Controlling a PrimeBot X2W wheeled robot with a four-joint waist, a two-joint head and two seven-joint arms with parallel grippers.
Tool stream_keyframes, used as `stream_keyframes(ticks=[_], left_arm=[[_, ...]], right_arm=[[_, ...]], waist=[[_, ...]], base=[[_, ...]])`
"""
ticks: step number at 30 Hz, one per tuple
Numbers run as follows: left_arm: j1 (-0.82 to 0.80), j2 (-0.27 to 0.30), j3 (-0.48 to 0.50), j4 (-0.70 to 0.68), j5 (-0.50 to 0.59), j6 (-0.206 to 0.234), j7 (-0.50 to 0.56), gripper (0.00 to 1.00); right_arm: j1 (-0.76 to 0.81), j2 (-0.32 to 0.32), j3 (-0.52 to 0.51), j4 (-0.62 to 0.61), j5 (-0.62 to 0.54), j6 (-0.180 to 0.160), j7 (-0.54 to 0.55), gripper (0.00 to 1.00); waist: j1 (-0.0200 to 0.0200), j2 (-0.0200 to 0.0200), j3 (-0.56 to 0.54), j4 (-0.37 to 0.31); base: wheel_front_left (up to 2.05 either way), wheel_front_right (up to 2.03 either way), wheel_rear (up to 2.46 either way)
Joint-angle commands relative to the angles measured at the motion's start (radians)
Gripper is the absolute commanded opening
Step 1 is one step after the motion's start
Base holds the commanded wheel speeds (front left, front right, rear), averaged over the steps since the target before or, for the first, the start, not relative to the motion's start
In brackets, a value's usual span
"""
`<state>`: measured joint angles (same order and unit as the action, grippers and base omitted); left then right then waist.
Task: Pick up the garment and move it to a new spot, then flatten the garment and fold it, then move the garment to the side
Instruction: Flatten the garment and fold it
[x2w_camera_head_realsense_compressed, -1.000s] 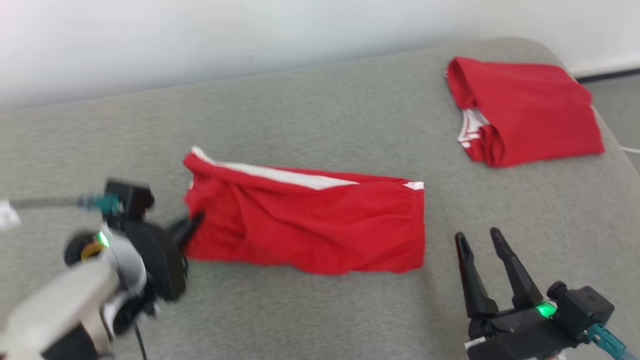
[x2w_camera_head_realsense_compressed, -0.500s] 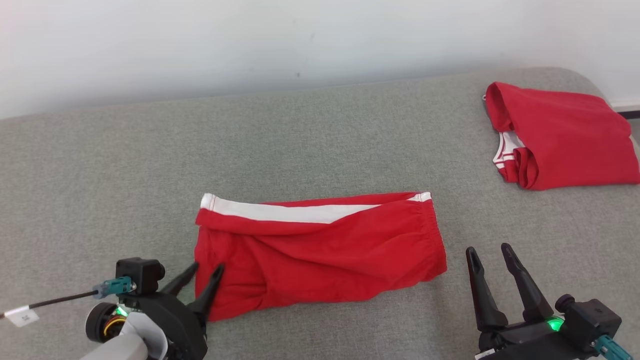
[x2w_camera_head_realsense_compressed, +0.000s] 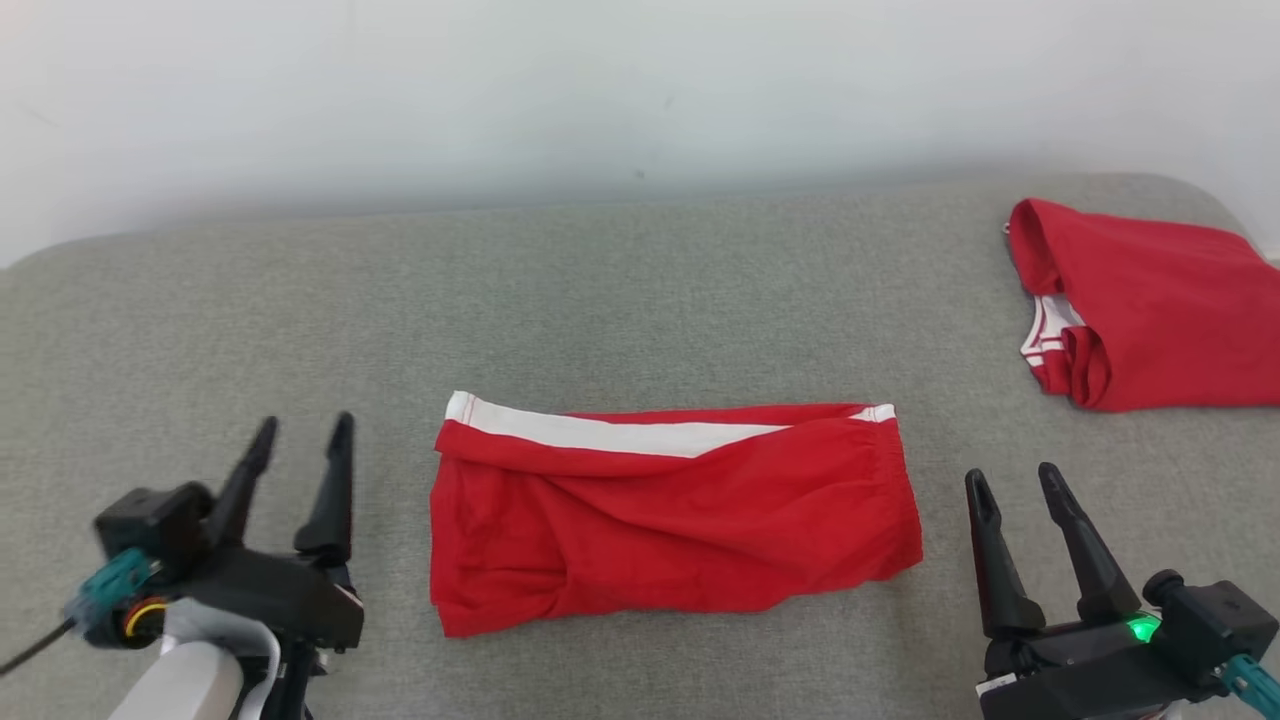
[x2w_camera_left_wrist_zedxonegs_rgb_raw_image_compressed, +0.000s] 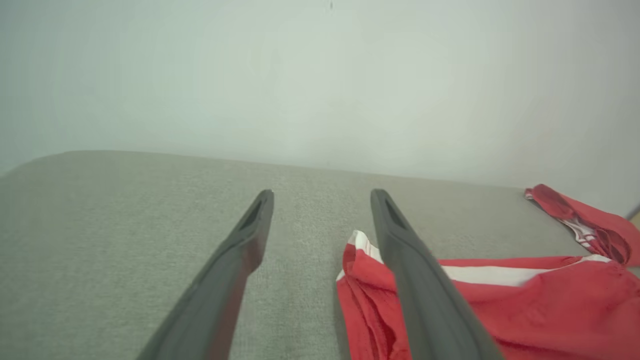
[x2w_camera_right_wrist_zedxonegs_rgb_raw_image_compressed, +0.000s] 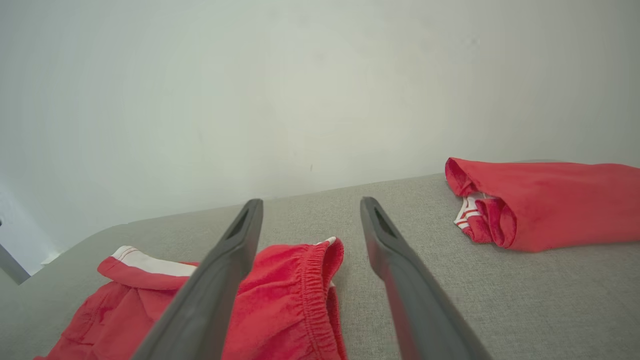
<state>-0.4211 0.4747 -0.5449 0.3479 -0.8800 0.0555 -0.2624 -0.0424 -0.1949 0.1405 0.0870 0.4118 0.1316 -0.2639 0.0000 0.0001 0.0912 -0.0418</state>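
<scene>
garment (x2w_camera_head_realsense_compressed: 670, 520): long axis left-right, lying between the pincers
left pincer (x2w_camera_head_realsense_compressed: 305, 423): apart, empty, near
right pincer (x2w_camera_head_realsense_compressed: 1012, 474): apart, empty, nearer

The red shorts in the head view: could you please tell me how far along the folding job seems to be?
Done, apparently: the red shorts lie folded in half, somewhat wrinkled, on the grey surface. In hand: nothing; the left hand and right hand stand open on either side, touching no cloth. Left: moving the shorts aside, perhaps toward the folded red garment at the far right.
</scene>
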Motion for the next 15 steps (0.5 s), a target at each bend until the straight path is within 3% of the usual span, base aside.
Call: stream_keyframes(ticks=[1,10,15], left_arm=[[0.045,-0.024,0.067,-0.028,0.060,0.003,-0.003,1.00],[0.253,-0.188,0.402,-0.172,0.404,-0.036,-0.003,1.00],[0.343,-0.249,0.469,-0.223,0.513,-0.061,-0.003,1.00]], right_arm=[[-0.010,0.000,-0.005,0.001,-0.009,-0.002,0.000,1.00],[-0.005,0.004,-0.025,0.022,-0.022,-0.002,0.000,1.00],[0.015,0.009,-0.033,0.037,-0.024,-0.002,0.000,1.00]], waist=[[0.0000,-0.0001,-0.011,0.014],[0.0000,-0.0001,-0.045,0.036],[0.0000,-0.0001,-0.059,0.037]], base=[[0.00,0.00,0.00],[0.00,0.00,0.00],[0.00,0.00,0.00]])
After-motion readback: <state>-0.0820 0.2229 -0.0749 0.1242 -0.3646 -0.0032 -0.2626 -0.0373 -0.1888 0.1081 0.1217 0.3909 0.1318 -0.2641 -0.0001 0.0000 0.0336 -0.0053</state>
